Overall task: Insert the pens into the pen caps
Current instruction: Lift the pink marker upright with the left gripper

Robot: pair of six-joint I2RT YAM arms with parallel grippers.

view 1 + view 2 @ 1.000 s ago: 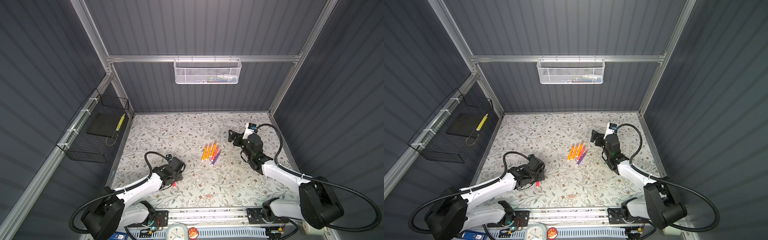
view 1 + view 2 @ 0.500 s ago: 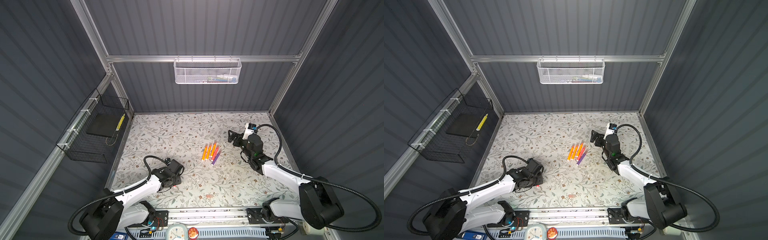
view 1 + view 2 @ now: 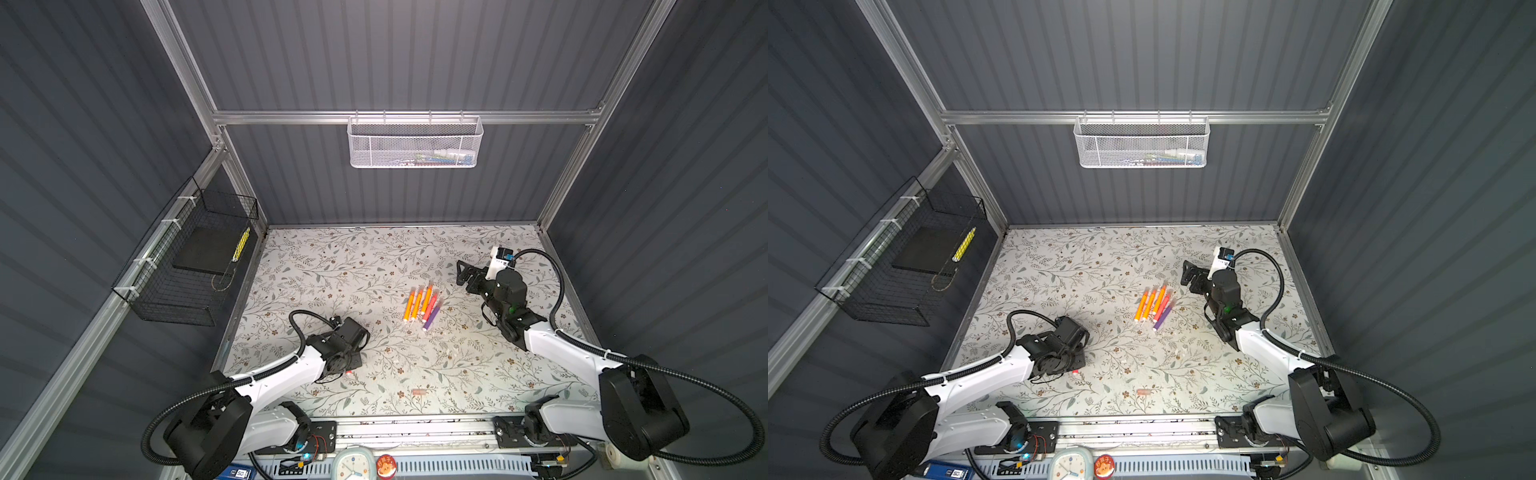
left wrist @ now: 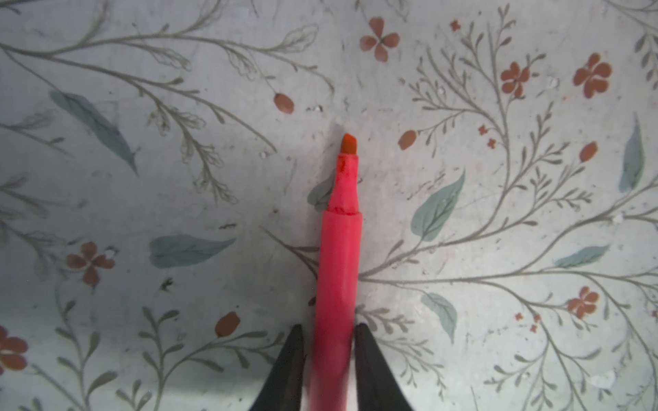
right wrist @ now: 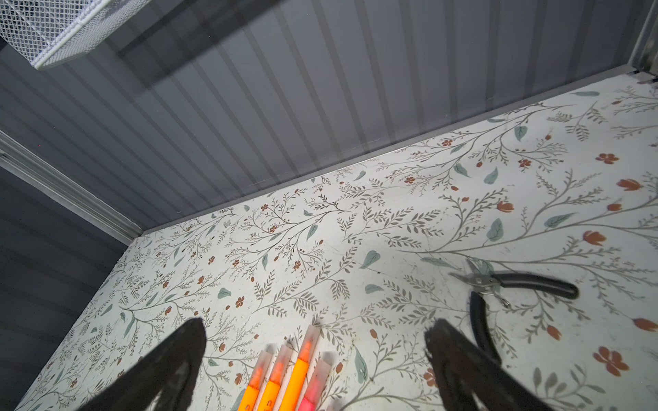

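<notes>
Finds the left gripper a touch nearer the front edge than a second ago, its jaws drawn in from half-spread. Clamps the red-pink pen by the barrel, one black finger on either side, bare felt tip pointing away. Puts that pen at the front left of the floral table, well apart from the rest. Shows five more pens side by side mid-table: three orange, one red-pink, one purple. Shows translucent pen caps over the four tips seen from the right wrist. Leaves a loose pinkish cap near the front edge. Has the right gripper spread wide and empty just beyond that row. Sets black-handled pliers on the table beside it.
</notes>
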